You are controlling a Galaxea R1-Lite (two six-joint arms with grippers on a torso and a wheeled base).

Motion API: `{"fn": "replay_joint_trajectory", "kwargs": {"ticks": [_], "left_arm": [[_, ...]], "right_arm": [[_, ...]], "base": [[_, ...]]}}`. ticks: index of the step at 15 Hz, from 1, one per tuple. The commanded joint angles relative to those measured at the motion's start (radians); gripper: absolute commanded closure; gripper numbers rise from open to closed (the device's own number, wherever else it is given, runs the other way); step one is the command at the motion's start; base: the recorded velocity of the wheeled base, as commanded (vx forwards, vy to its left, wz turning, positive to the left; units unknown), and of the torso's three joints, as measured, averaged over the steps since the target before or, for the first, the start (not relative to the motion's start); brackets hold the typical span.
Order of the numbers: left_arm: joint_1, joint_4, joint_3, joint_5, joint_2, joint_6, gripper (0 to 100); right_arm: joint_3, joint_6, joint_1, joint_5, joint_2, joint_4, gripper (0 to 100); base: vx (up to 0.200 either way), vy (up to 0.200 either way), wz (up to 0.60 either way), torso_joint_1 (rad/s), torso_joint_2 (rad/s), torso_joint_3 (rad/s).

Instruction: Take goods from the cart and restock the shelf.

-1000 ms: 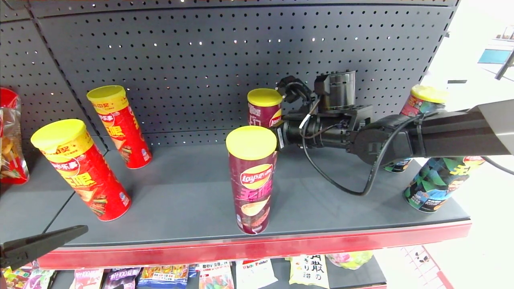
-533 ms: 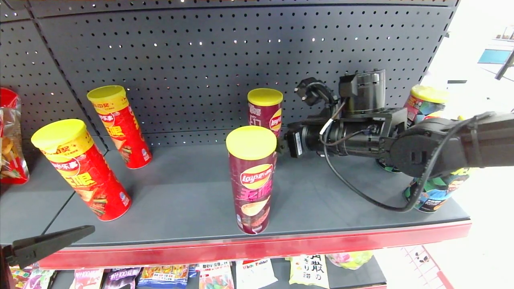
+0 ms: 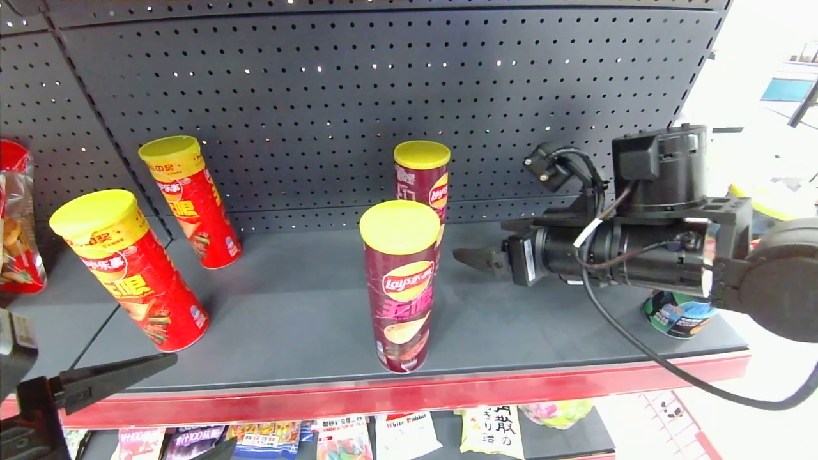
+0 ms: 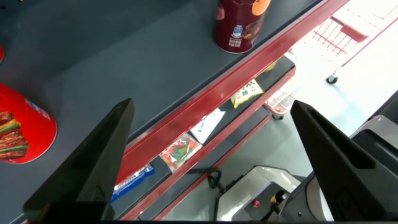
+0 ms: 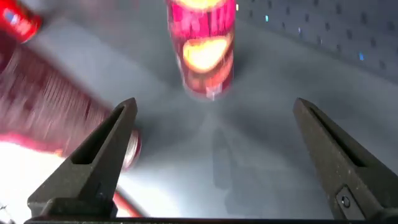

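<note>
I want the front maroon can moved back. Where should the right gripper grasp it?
Probably mid-body on the front maroon can, below its yellow lid, coming from its right side, where the open right gripper is. The can stands upright, a straight round tube, with bare shelf beside it.

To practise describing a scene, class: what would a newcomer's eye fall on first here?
The maroon can with a yellow lid stands upright at the front middle of the grey shelf. Beside it, on the robot's right, the right gripper hangs open over the shelf. A red can stands at the front left.
</note>
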Motion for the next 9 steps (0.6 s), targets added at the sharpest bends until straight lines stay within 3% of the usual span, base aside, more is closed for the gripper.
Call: {"fn": "replay_joint_trajectory", "kwargs": {"ticks": [1, 7, 9], "left_arm": [[0.0, -0.001, -0.013, -0.004, 0.053, 0.0, 0], [0.0, -0.048, -0.048, -0.071, 0.167, 0.0, 0], [0.0, -0.105, -0.042, -0.107, 0.216, -0.002, 0]], "right_arm": [[0.098, -0.001, 0.005, 0.0, -0.12, -0.001, 0], [0.355, -0.006, 0.073, 0.006, -0.421, 0.004, 0], [0.467, -0.006, 0.123, -0.001, -0.573, 0.028, 0]], "base": [[0.0, 0.0, 0.0, 0.0, 0.0, 0.0], [0.0, 0.0, 0.0, 0.0, 0.0, 0.0], [0.0, 0.0, 0.0, 0.0, 0.0, 0.0]]}}
